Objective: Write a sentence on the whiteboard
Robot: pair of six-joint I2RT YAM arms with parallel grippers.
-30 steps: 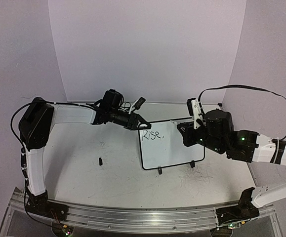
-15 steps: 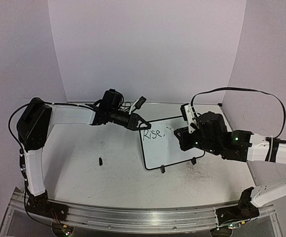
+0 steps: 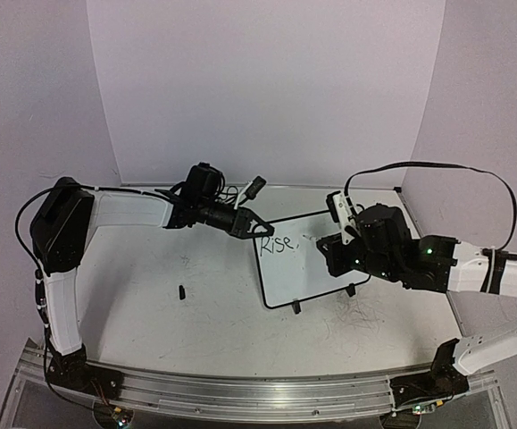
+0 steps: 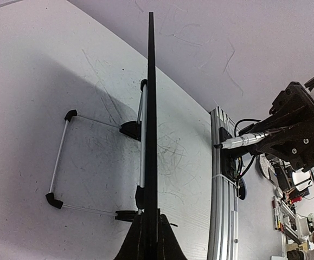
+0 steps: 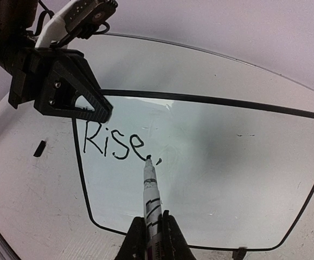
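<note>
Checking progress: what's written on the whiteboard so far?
Only "Rise," in black on the whiteboard, with the marker tip beside the comma. The left fingers cover the corner above it.

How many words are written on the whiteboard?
1: "Rise," at the whiteboard's upper-left corner, beside the left gripper clamping its edge. The marker in the right gripper has its tip by the comma. No other word shows.

You'll find the whiteboard (image 5: pixel 216 157) face smooth and glossy, with a soft sheen, inside a thin matt black frame (image 5: pixel 200 99). The table (image 3: pixel 142 304) is matt white, scuffed and scratched. The rail (image 3: pixel 240 391) looks like brushed metal, the marker (image 5: pixel 150 187) like smooth plastic
</note>
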